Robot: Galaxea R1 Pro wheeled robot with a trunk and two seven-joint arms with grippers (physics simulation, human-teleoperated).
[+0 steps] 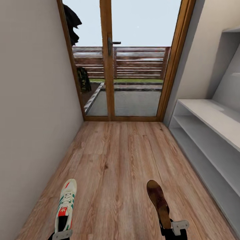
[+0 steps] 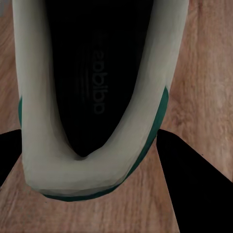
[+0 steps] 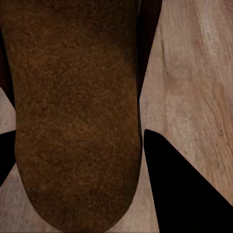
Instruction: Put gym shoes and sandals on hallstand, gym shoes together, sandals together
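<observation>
One gym shoe (image 1: 65, 205) pinched in left gripper (image 1: 62, 234); one sandal (image 1: 159, 202) pinched in right gripper (image 1: 174, 228).

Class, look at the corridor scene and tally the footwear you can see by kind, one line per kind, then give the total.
Gym shoes: 1, the gym shoe at the left gripper
Sandals: 1, the sandal at the right gripper
Total: 2
</observation>
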